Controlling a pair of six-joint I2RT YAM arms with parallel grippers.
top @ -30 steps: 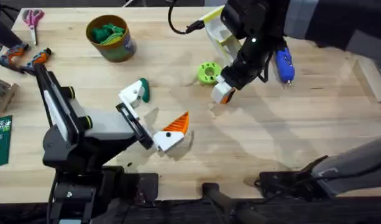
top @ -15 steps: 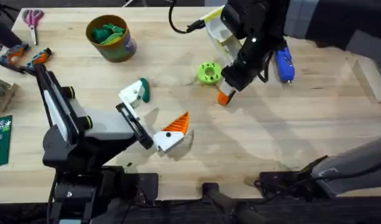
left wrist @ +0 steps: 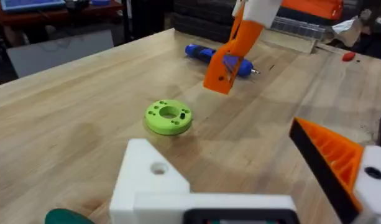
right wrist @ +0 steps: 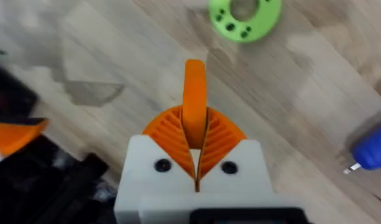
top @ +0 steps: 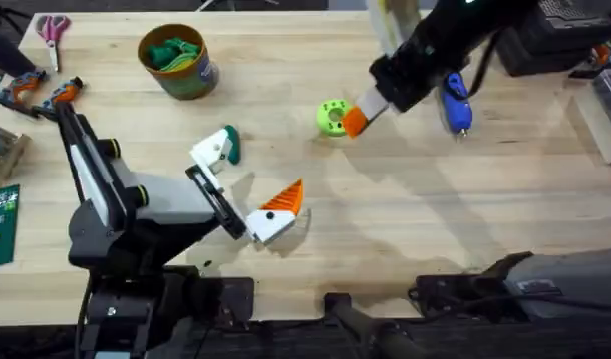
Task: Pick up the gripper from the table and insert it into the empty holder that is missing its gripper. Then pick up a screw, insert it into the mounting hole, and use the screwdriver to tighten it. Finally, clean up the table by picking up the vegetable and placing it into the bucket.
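In the upper middle of the overhead frame we see the right gripper (top: 357, 118) closed on the orange gripper (top: 353, 121), which sits pinched between its ribbed orange pads and is lifted off the table (top: 405, 229). The lime-green disc (top: 332, 117) lies just to the left of it, and the blue screwdriver (top: 455, 101) lies to its right, tip toward the lower edge. In the right wrist view the orange gripper (right wrist: 194, 102) sticks straight out past the fingertips, its long axis in line with the fingers, pointing toward the disc (right wrist: 245, 17). In the left wrist view it (left wrist: 227, 55) hangs tilted above the wood, its lower end down toward the table.

At the upper left of the overhead frame stands the olive-green bucket (top: 185, 78), with bright green toy pieces (top: 173, 52) inside. The dark green vegetable (top: 231, 146) lies left of centre, beside a white holder (top: 211, 152).

The left gripper (top: 253, 203) rests low at centre-left, its fingers apart; one carries an orange wedge (top: 282, 199), the other is the bare white holder.
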